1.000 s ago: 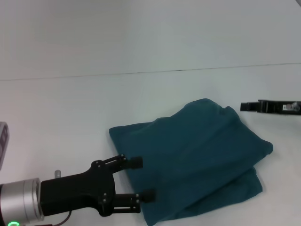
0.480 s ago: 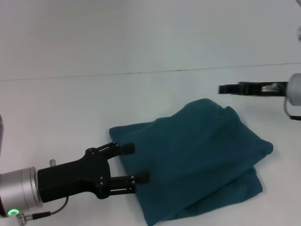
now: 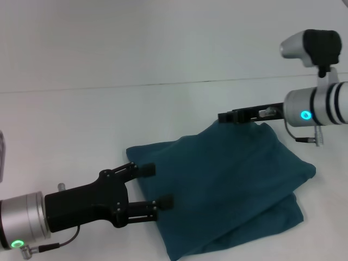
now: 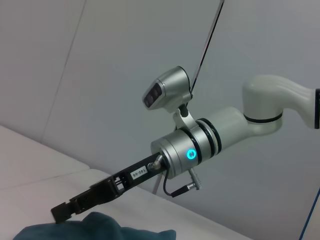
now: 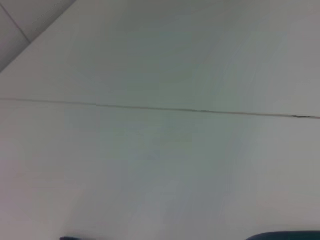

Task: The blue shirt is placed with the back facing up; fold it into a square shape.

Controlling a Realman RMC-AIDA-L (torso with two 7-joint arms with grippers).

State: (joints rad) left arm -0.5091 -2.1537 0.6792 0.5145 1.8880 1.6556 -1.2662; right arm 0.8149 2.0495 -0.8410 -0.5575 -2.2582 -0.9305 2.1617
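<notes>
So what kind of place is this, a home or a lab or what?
Most likely a robotics lab or test bench, not a home. The blue shirt lies on a plain white table against a bare pale wall, with the left end effector and right end effector beside it.

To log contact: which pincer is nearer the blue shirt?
Right. The left pincer is open, its fingertips above the blue shirt at its left edge. The right pincer hovers by its far edge.
</notes>
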